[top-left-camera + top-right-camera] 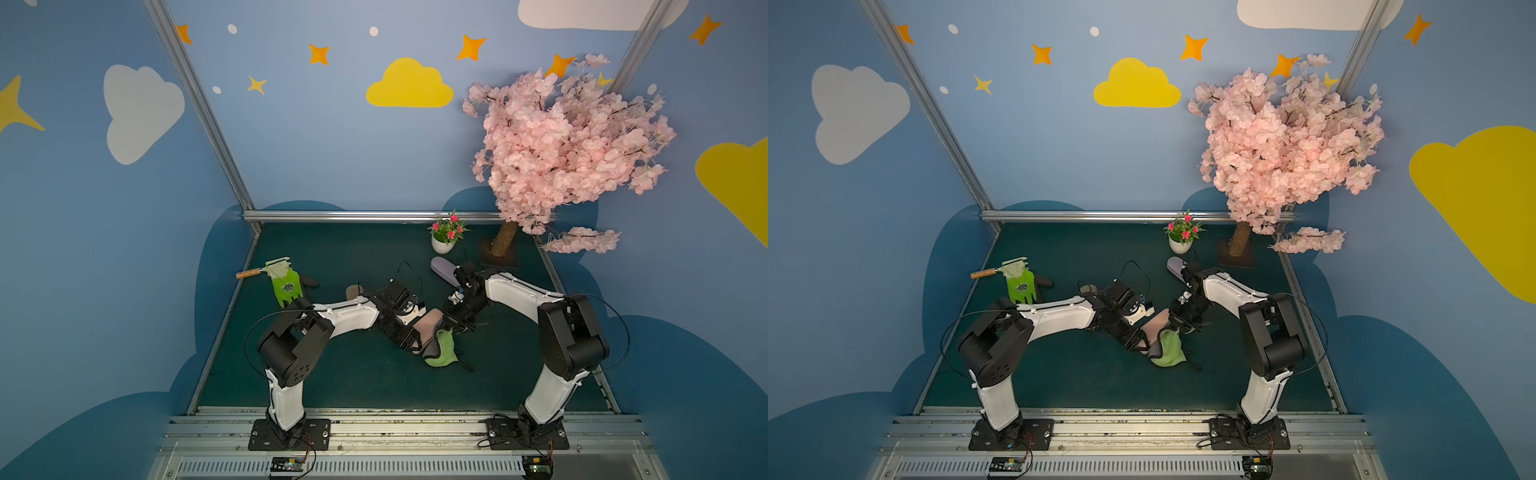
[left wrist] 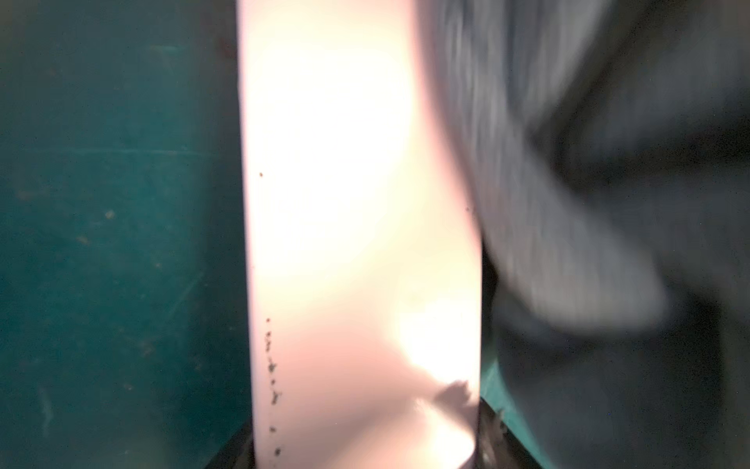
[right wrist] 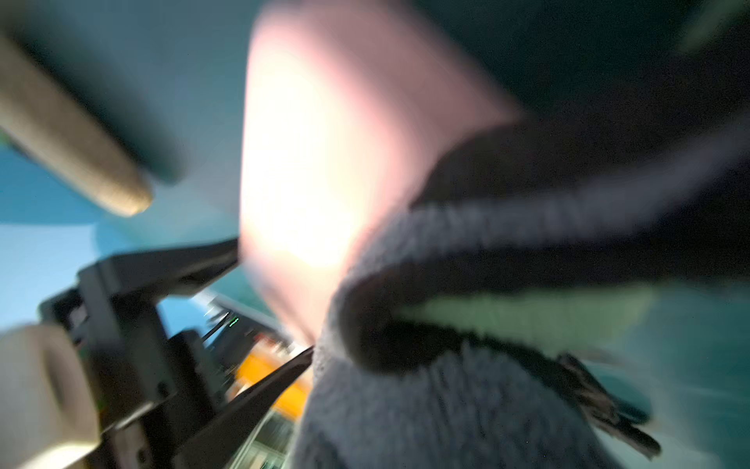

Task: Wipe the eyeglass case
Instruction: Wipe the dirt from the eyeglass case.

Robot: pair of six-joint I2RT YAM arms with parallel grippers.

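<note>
Blurred pink eyeglass case (image 3: 316,162), grey-green cloth (image 3: 446,406) overlapping it

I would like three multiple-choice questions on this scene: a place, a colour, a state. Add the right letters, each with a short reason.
1. Where does the green glove lie?
A. on the left side of the mat
B. at its centre
C. on its right side

2. What colour is the eyeglass case in the left gripper?
A. purple
B. pink
C. black

3. How is the right gripper?
A. open and empty
B. shut on the cloth
C. out of view

1 A: it lies near the mat's left edge.
2 B: it shows pink in both top views.
3 B: its jaws pinch the cloth.
</note>
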